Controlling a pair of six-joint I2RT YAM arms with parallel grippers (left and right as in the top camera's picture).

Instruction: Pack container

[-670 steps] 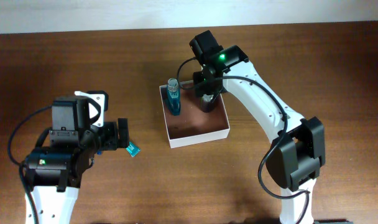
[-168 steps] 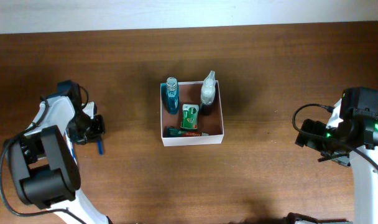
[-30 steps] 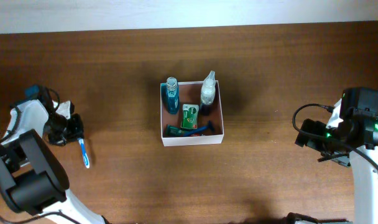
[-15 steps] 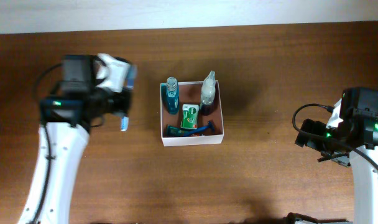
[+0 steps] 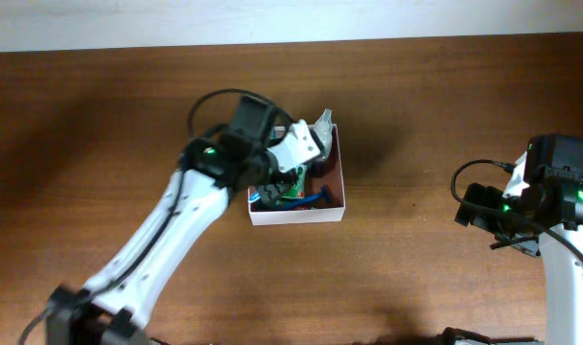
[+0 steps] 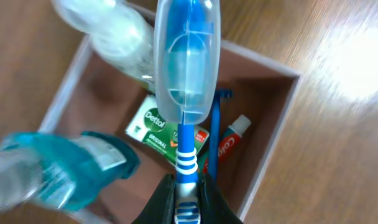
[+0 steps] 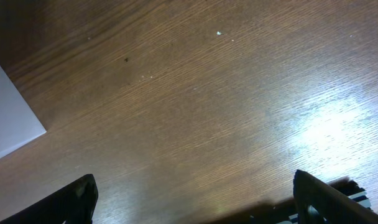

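The container [image 5: 297, 217], a shallow white-walled box [image 6: 275, 134] with a reddish-brown floor, sits mid-table. My left gripper [image 6: 187, 200] hovers over it, shut on the handle of a blue-and-white toothbrush [image 6: 186, 93] whose head wears a clear cap. Below the brush lie a green soap box [image 6: 156, 124], a blue razor [image 6: 215, 121] and a toothpaste tube [image 6: 231, 138]. A clear spray bottle [image 6: 114, 34] and a teal bottle [image 6: 58, 168] stand along the box's edge. My right gripper [image 7: 201, 208] stands open over bare wood, far right of the box.
The left arm [image 5: 176, 240] stretches diagonally from the lower left to the box. The right arm [image 5: 550, 192] rests near the table's right edge. A white surface [image 7: 9, 124] shows at the left of the right wrist view.
The left arm has swung from the table's left side to above the box, carrying the toothbrush. The right arm has moved from the box to near the table's right edge.
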